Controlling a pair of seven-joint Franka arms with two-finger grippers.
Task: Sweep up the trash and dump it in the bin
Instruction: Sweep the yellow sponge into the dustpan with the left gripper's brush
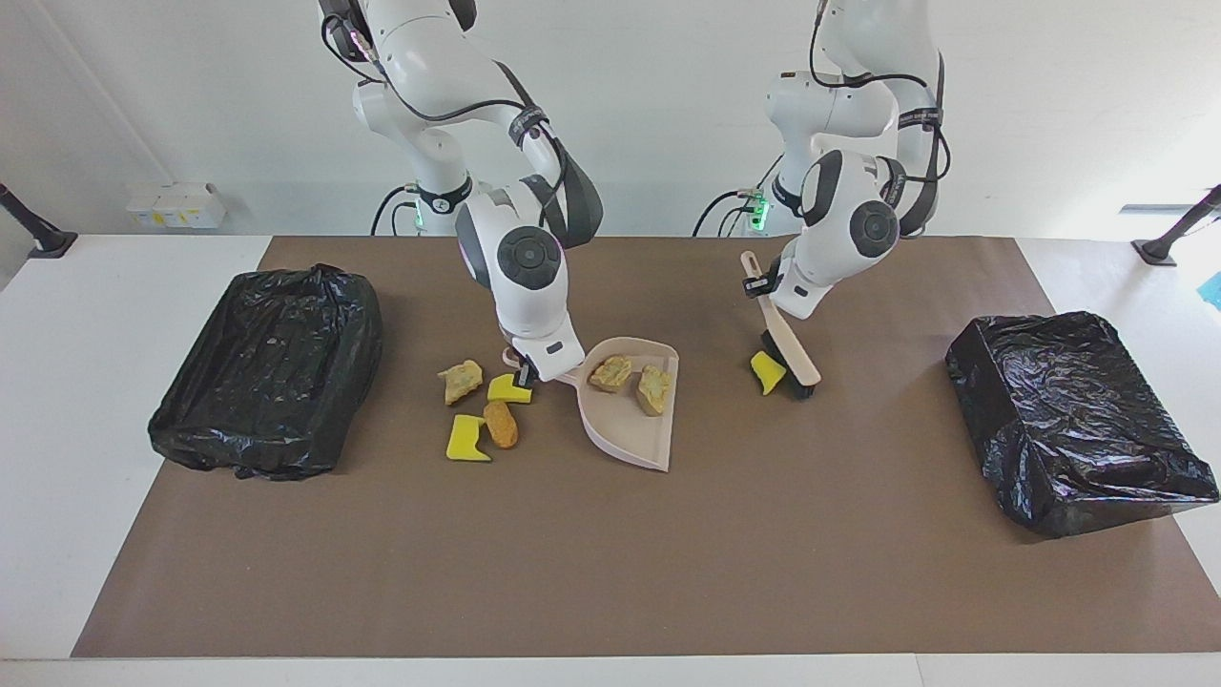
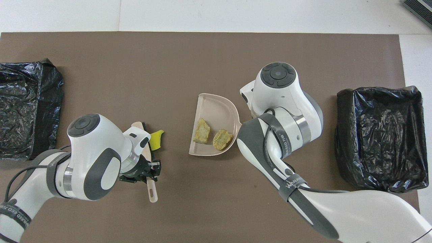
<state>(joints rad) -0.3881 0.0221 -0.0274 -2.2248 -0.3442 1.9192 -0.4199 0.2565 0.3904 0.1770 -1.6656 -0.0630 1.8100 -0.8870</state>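
My right gripper (image 1: 523, 370) is shut on the handle of the beige dustpan (image 1: 630, 429), which rests on the mat. Two tan bread chunks (image 1: 610, 372) (image 2: 201, 131) lie in the pan (image 2: 216, 108). Beside its handle, toward the right arm's end, lie two yellow wedges (image 1: 467, 439) and two tan chunks (image 1: 462, 380), hidden under my right arm in the overhead view. My left gripper (image 1: 760, 283) (image 2: 148, 167) is shut on the brush (image 1: 792, 348) (image 2: 151, 192). Its bristles touch a third yellow wedge (image 1: 766, 372) (image 2: 156, 140) on the mat between brush and pan.
A black-bagged bin (image 1: 272, 367) (image 2: 379, 135) stands at the right arm's end of the brown mat. Another one (image 1: 1073, 420) (image 2: 20, 108) stands at the left arm's end.
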